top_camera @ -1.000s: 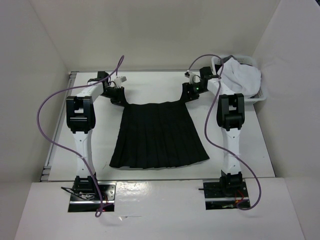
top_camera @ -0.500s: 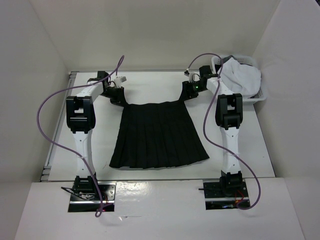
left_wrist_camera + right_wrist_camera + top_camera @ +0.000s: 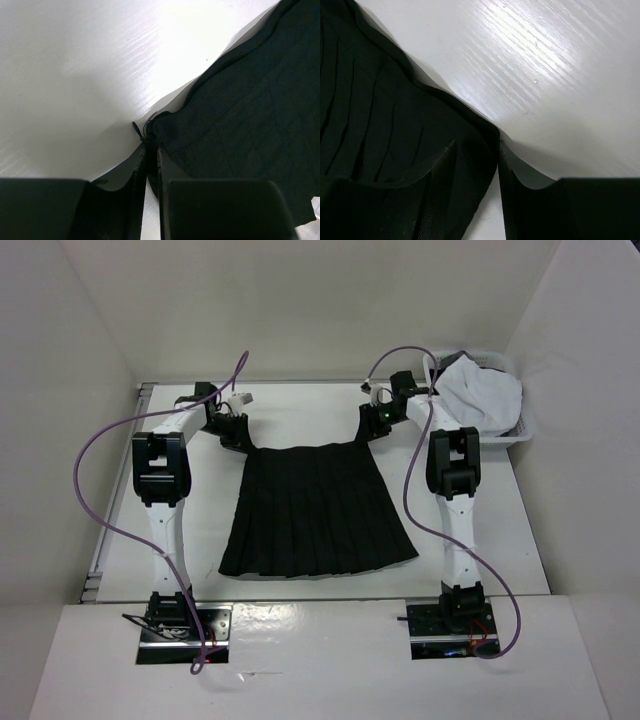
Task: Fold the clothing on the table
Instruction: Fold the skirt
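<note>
My left gripper (image 3: 151,150) pinches one waistband corner of the black pleated skirt (image 3: 315,510) | right gripper (image 3: 476,147) gapes astride the other | thin, limp, probably light: hold by the corners.

You have one black pleated skirt (image 3: 318,510) between the two sets of jaws, on one white table (image 3: 300,408). Two arms: left arm (image 3: 160,465), right arm (image 3: 458,465). Two grippers: left gripper (image 3: 238,438), right gripper (image 3: 374,430). Beyond the right jaws, one white basket (image 3: 524,432) with one white garment (image 3: 485,395). Two purple cables (image 3: 240,368).

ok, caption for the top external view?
Pre-fold: left gripper and right gripper at the waistband corners of the black pleated skirt, flat on the table; white garment in basket.
</note>
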{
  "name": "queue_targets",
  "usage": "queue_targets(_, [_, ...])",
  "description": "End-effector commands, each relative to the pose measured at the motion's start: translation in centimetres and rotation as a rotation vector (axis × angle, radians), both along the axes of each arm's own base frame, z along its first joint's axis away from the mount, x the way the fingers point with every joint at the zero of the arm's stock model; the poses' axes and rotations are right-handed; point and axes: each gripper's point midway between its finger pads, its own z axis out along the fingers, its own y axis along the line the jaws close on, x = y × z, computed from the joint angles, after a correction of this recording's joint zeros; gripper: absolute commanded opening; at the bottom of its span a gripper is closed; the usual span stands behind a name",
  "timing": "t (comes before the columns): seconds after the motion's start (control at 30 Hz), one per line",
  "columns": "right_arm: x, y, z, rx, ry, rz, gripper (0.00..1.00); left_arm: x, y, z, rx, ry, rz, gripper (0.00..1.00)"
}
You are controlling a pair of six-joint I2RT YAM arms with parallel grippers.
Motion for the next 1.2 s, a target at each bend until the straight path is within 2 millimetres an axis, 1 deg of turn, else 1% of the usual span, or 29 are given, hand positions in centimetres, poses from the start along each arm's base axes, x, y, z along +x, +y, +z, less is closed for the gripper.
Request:
queue_targets(0.0, [-1.3,0.5,-2.9,-0.079,0.06,0.026,0.44,0.4,0.4,-0.5,0.027,-0.023,-0.029,0.16])
queue_targets(0.03, [-1.3,0.3,-3.0,-0.088,0.059,0.023,0.38,0.4,0.4,-0.5,0.027,-0.023,-0.029,0.16])
queue_targets(0.13, [-1.2,0.2,-3.1,-0.096,0.058,0.019,0.25,0.7,0.4,-0.3,0.027,-0.032,-0.028,0.12])
queue_targets(0.17, [-1.2,0.2,-3.1,-0.096,0.058,0.019,0.14,0.8,0.5,-0.1,0.037,-0.033,-0.025,0.1])
queue_targets(0.2, [-1.2,0.1,-3.2,-0.106,0.057,0.015,0.08,0.7,0.5,-0.5,0.037,-0.024,-0.025,0.07])
queue_targets(0.23, [-1.2,0.1,-3.2,-0.106,0.057,0.015,0.02,1.0,0.7,-0.2,0.048,-0.036,-0.029,0.06])
queue_targets(0.27, [-1.1,-0.1,-3.3,-0.115,0.056,0.012,0.0,1.2,0.7,0.1,0.049,-0.046,-0.029,0.04])
queue_targets(0.33, [-0.9,-0.2,-2.9,-0.123,0.045,0.007,0.0,1.8,0.9,1.0,0.06,-0.064,-0.025,0.03])
queue_targets(0.4, [-0.5,-0.3,-2.1,-0.131,0.023,0.001,0.0,2.8,1.0,2.3,0.066,-0.109,-0.035,0.01])
queue_targets(0.47, [0.2,-0.4,-0.5,-0.134,-0.016,-0.006,0.0,3.5,1.1,3.0,0.078,-0.144,-0.037,0.0])
queue_targets(0.5, [0.2,-0.4,-0.5,-0.134,-0.017,-0.006,0.0,3.9,1.2,3.5,0.079,-0.159,-0.037,0.0])
queue_targets(0.53, [0.9,-0.4,0.6,-0.138,-0.051,-0.012,0.0,4.4,1.2,4.5,0.08,-0.183,-0.036,0.0])
queue_targets(0.57, [1.2,-0.4,1.5,-0.135,-0.071,-0.014,0.0,4.6,1.2,5.1,0.08,-0.193,-0.036,0.0])
queue_targets(0.6, [1.8,-0.5,2.1,-0.142,-0.095,-0.021,0.0,5.1,1.0,5.9,0.071,-0.215,-0.039,0.0])
queue_targets(0.63, [2.0,-0.6,2.8,-0.151,-0.103,-0.035,0.0,5.2,1.0,5.9,0.071,-0.212,-0.039,0.0])
queue_targets(0.67, [2.4,-0.7,3.2,-0.157,-0.117,-0.041,0.0,5.4,0.9,6.9,0.062,-0.229,-0.042,0.0])
queue_targets(0.7, [3.1,-0.8,4.7,-0.161,-0.156,-0.05,0.0,5.4,0.9,6.9,0.062,-0.229,-0.043,0.0])
queue_targets(0.73, [3.4,-0.8,5.2,-0.158,-0.171,-0.052,0.0,5.6,0.7,7.3,0.051,-0.24,-0.047,0.0])
queue_targets(0.77, [4.1,-0.9,6.6,-0.163,-0.21,-0.062,0.0,5.6,0.7,7.3,0.051,-0.241,-0.047,0.0])
queue_targets(0.83, [4.7,-0.9,7.7,-0.162,-0.236,-0.076,0.0,5.6,0.7,7.3,0.051,-0.241,-0.047,0.0])
queue_targets(0.87, [5.4,-0.8,9.0,-0.154,-0.272,-0.08,0.0,5.6,0.7,7.8,0.052,-0.25,-0.047,0.0])
queue_targets(0.9, [5.8,-0.9,9.6,-0.162,-0.293,-0.089,0.0,5.6,0.9,7.7,0.062,-0.249,-0.043,0.0])
queue_targets(0.93, [6.3,-1.1,10.8,-0.167,-0.321,-0.099,0.0,5.9,0.9,8.3,0.063,-0.27,-0.042,0.0])
queue_targets(1.0, [6.8,-1.2,12.1,-0.168,-0.351,-0.118,0.0,6.5,1.0,9.0,0.071,-0.296,-0.03,0.0])
queue_targets(1.03, [7.4,-1.3,13.3,-0.17,-0.385,-0.128,0.0,7.0,1.2,9.8,0.08,-0.32,-0.025,0.0])
queue_targets(1.07, [7.6,-1.2,14.0,-0.161,-0.395,-0.138,0.0,7.3,1.3,10.3,0.085,-0.33,-0.013,0.0])
queue_targets(1.1, [7.8,-1.3,14.7,-0.165,-0.413,-0.146,0.0,7.6,1.2,11.0,0.081,-0.342,-0.005,0.0])
queue_targets(1.13, [7.8,-1.3,15.6,-0.157,-0.425,-0.154,0.0,8.2,1.3,12.3,0.082,-0.378,-0.004,0.0])
queue_targets(1.17, [8.0,-1.2,16.0,-0.154,-0.437,-0.156,0.0,8.4,1.2,12.2,0.079,-0.376,0.003,0.0])
